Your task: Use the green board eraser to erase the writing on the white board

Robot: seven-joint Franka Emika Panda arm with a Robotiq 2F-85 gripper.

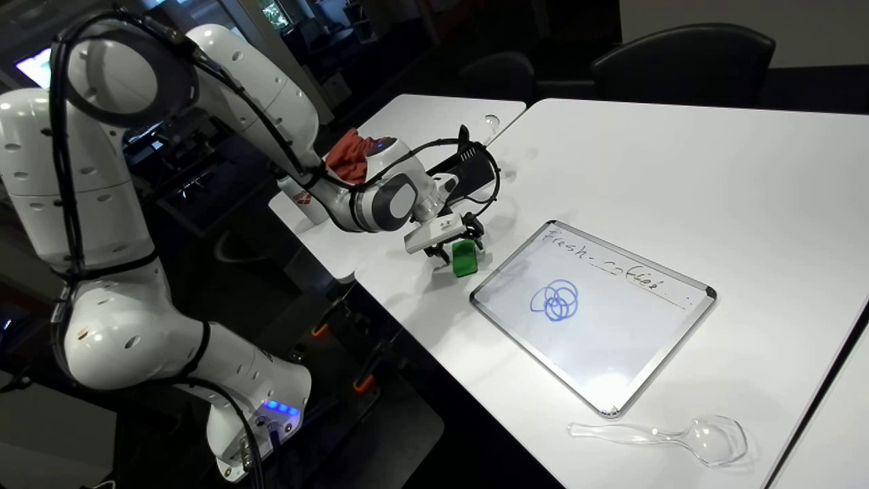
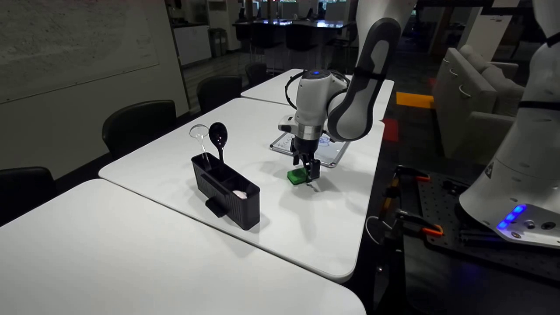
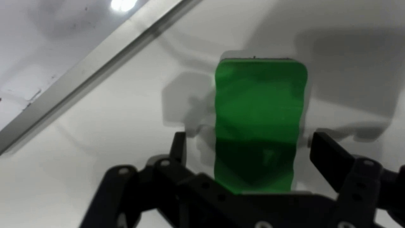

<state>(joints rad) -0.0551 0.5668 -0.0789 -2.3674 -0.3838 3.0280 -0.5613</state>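
Observation:
The green board eraser lies flat on the white tabletop beside the white board. It also shows in an exterior view and in the wrist view. My gripper is open, with one finger on each side of the eraser's near half and a gap on both sides. The gripper points down low over the table in both exterior views. The writing on the board is a blue circled doodle and a line of dark text. The board's silver frame crosses the wrist view's upper left.
A clear ladle lies on the table past the board. A black holder with a black spoon and another clear utensil stands near the gripper. A red cloth shows behind the arm. The table edge runs along the robot's side.

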